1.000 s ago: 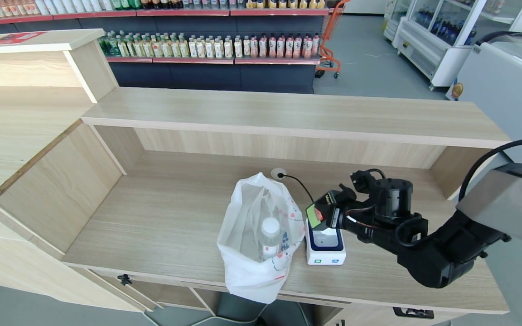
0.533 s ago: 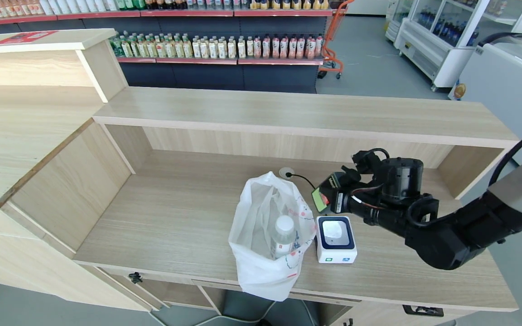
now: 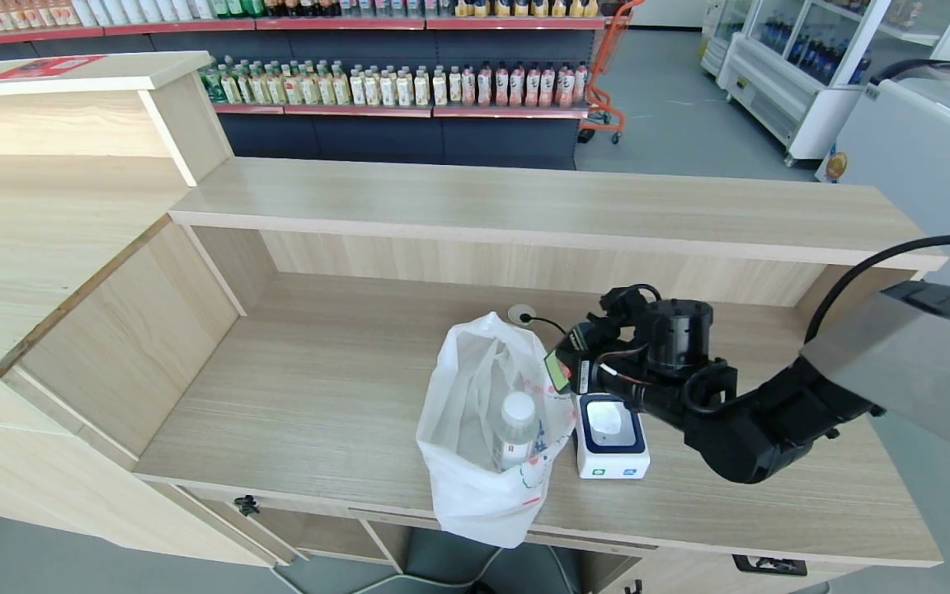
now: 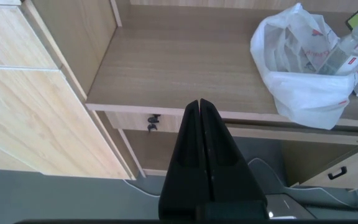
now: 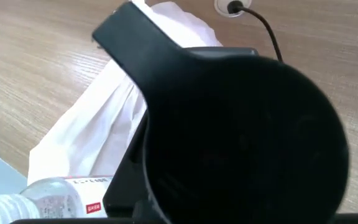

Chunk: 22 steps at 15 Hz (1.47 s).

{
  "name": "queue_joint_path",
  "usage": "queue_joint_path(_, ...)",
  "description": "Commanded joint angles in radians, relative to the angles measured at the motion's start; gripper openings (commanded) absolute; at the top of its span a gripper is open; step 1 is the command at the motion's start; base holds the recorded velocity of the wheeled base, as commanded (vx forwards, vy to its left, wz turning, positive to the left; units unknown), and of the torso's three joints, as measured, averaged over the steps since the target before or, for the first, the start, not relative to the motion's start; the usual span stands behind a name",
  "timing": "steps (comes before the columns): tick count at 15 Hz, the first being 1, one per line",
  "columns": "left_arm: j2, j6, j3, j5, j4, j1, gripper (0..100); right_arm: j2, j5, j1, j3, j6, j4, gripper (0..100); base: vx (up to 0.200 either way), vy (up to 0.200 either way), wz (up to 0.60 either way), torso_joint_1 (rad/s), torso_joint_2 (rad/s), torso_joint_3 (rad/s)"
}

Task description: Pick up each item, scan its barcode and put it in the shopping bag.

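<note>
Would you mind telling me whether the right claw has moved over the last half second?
Yes. The right claw, holding the green packet, has shifted toward the robot's left, past the far edge of the unmoved scanner and closer to the shopping bag.

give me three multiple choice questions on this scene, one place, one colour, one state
1. Where does the scanner stand?
A. on a stool
B. on the counter, beside the shopping bag
C. inside the shopping bag

2. What colour is most of the pack in the right hand?
A. blue
B. yellow
C. green

3. How do the left hand's fingers stand?
A. shut together, empty
B. wide open
C. clamped on a can

Answers: 1 B, it sits on the counter by the bag; 2 C, its face is green; 3 A, they press together with nothing between.
</note>
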Motion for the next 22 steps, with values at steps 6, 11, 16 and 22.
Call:
queue_joint_path(6, 0.000, 0.000, 0.000, 0.000, 0.000, 0.000, 0, 0.111, 0.031, 0.057, -0.060, -0.058, -0.002, 0, 0.000, 0.000, 0.00, 0.000, 0.00, 0.000)
queue_joint_path(11, 0.000, 0.000, 0.000, 0.000, 0.000, 0.000, 0, 0.208, 0.023, 0.059, -0.107, -0.165, -0.010, 0, 0.000, 0.000, 0.00, 0.000, 0.00, 0.000)
queue_joint_path(16, 0.000, 0.000, 0.000, 0.000, 0.000, 0.000, 0, 0.240, 0.021, 0.070, -0.119, -0.238, -0.007, 0, 0.000, 0.000, 0.00, 0.000, 0.00, 0.000)
queue_joint_path(22, 0.000, 0.000, 0.000, -0.001, 0.000, 0.000, 0, 0.240, -0.034, 0.059, -0.130, -0.276, -0.002, 0, 0.000, 0.000, 0.00, 0.000, 0.00, 0.000)
